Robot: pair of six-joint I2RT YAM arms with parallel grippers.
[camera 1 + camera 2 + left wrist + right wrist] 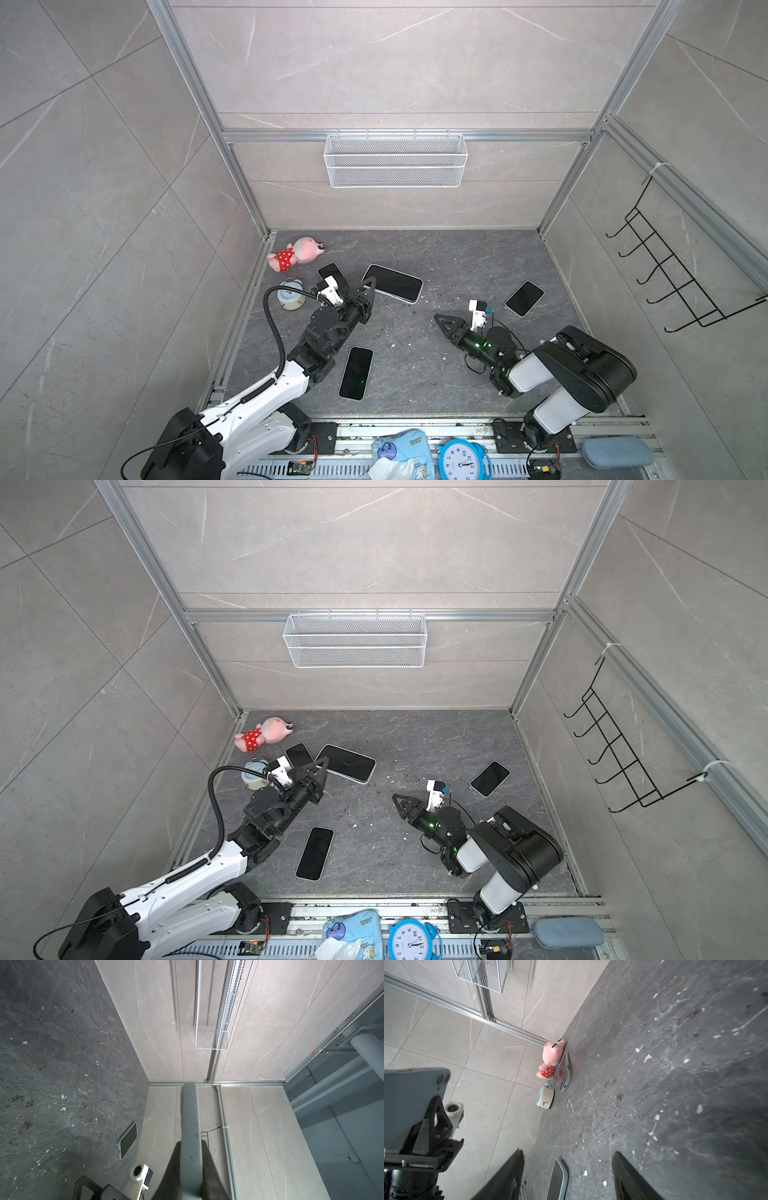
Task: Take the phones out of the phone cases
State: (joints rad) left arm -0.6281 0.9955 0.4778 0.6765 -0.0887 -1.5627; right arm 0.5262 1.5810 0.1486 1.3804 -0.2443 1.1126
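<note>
One dark, veined stone table [457, 257] carried everything. High on the back wall above the pink plush pig [297, 253] hung one white wire-mesh basket [395, 160], a long open box. Far right of the pig, one black wire hook rack [665, 266] hung on the side wall.

The left gripper [371, 283], just right of the pig and nearer the front, was clamped tight on one end of the one big phone [395, 283] and held it off the table. The phone's flat black glass faced up, and it sat in its matte grey-blue phone case [409, 1095], whose back showed two round lenses [443, 1080]. The right gripper [440, 321], well right of the pig, had its dark fingers [506, 1176] spread wide, with nothing between them.

Three smaller phones, slim rounded slabs with glossy black screens, lay flat: one [328, 272] just beside the pig, one [356, 373] well in front of it, and one [524, 298] far to its right.

There were two round alarm clocks: a small pale one [290, 295] just in front of the pig and a bright blue one [461, 459] far in front of it.
</note>
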